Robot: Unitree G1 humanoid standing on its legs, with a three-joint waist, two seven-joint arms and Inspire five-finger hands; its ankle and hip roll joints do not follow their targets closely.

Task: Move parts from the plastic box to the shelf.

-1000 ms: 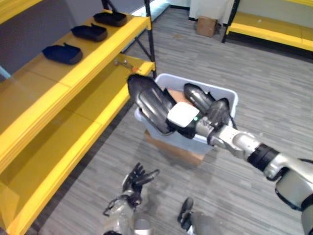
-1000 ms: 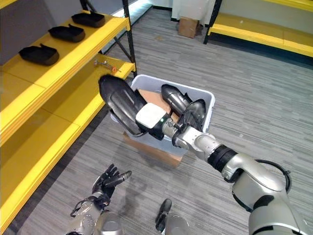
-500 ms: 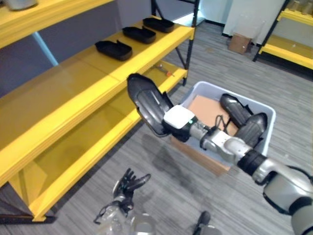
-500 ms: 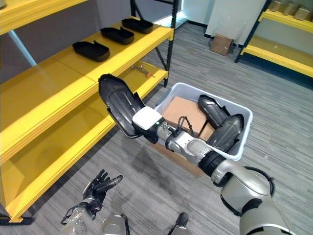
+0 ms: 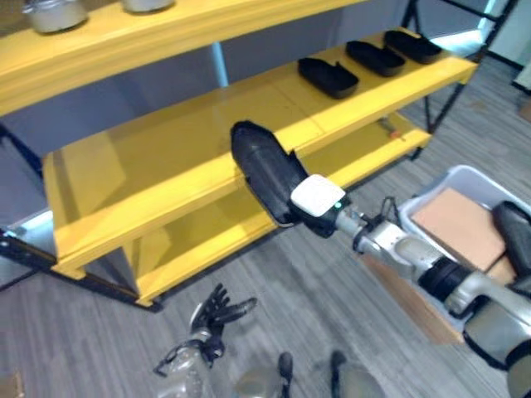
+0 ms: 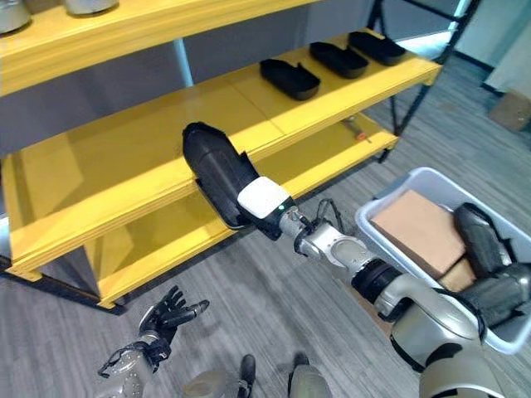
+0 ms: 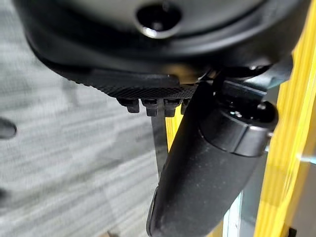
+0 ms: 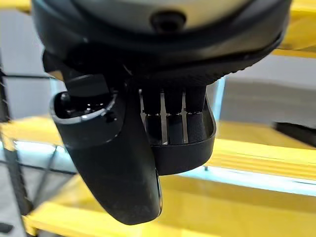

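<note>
One part held: the right hand (image 6: 267, 207) has its fingers and thumb curled round a long black part (image 6: 217, 172), carried tilted with its far end up.
Part position: in front of the middle shelf board (image 6: 124, 178) of the yellow shelf (image 5: 149, 186), close to the front edge (contact with the board cannot be told).
Right wrist view: the fingers (image 8: 174, 118) lie inside the black part's rim, the thumb (image 8: 116, 163) along its outside.
Parts on shelf: three black parts (image 6: 289, 78) lie in a row further along the same board, well apart from the held one.
Plastic box: the pale box (image 6: 390, 203) stands on the floor by the right arm, holding a brown cardboard sheet (image 6: 419, 228) and two more black parts (image 6: 479, 240).
Left hand: the left hand (image 6: 170, 313) is held out well above the floor, fingers loosely spread, holding nothing.
Upper board: two grey round containers (image 5: 54, 12) stand on it.
</note>
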